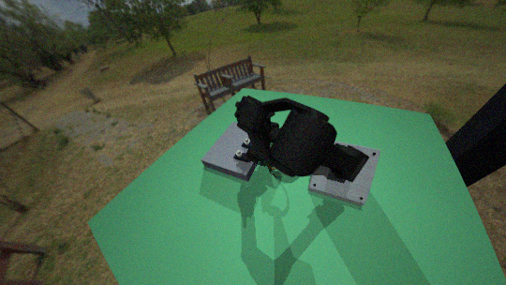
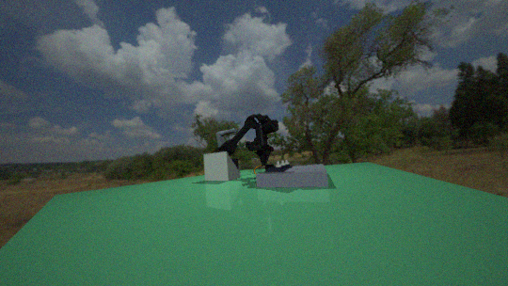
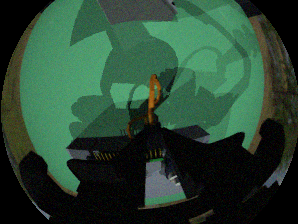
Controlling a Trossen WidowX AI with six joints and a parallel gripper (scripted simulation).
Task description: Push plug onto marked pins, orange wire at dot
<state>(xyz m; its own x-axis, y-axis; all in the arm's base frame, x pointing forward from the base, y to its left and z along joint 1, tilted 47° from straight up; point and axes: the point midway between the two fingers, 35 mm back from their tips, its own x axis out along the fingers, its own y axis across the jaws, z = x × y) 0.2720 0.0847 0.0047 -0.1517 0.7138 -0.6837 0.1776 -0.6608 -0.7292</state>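
Orange wire (image 1: 273, 171) (image 2: 256, 169) (image 3: 152, 95) loops up out of your gripper (image 1: 263, 161) (image 2: 265, 164) (image 3: 152, 132), whose fingers stand narrow, closed on the plug. The plug is between the fingertips, mostly hidden, so you cannot tell which hole faces the dot. Expect it to be light and hard-shelled, easily twisted by its soft, springy lead; keep hold of its sides, clear of wires and mouth. The pins (image 3: 104, 156) look thin enough to bend under a sideways push. They run beside and beneath your fingers, along the grey holder (image 1: 222, 155) (image 2: 301, 178) (image 3: 201, 134). Beside the fingers, white posts (image 1: 246, 141) (image 2: 282, 164) (image 3: 174, 180) stand up from the holder and could catch them. Check the wire loop isn't trapped before you push.
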